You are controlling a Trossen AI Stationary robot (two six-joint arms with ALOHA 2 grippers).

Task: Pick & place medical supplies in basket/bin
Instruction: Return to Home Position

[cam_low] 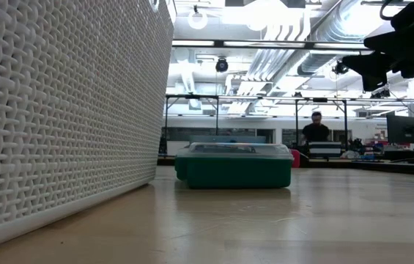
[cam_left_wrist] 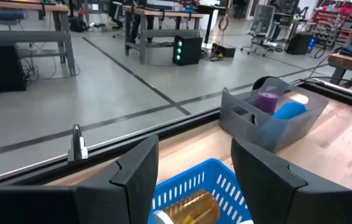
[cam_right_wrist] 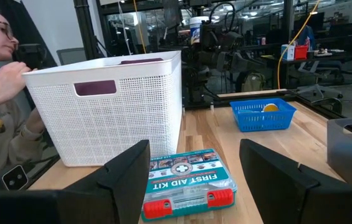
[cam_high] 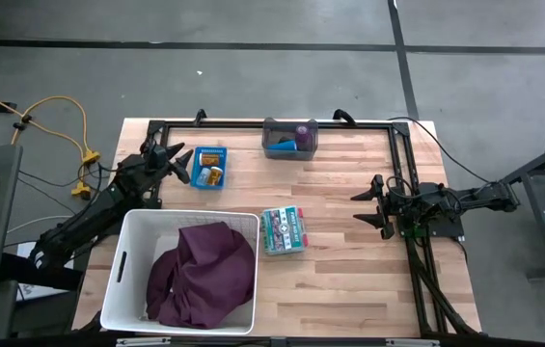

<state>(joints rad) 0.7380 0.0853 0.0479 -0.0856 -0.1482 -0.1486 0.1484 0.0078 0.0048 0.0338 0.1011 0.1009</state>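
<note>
Both arms idle, nothing held. Left gripper (cam_high: 181, 164) hangs just beside the blue bin (cam_high: 211, 149), fingers spread, empty. Right gripper (cam_high: 364, 207) sits near the right table edge facing the first aid kit (cam_high: 284, 230), fingers likewise apart, empty. Supplies look sorted: orange bottles (cam_high: 215, 174) in the blue bin, purple roll (cam_high: 305, 129) and blue roll (cam_high: 285, 146) in the grey bin (cam_high: 266, 137), maroon cloth (cam_high: 204, 275) heaped in the white basket (cam_high: 110, 289). Teal cloth not visible, probably underneath. Handling guess: cloth limp and light, pinch a raised fold on top. Rolls light, slightly squashy, grip across the sides. Bottles rigid, slick, prone to rolling, take across the body below the cap.
</note>
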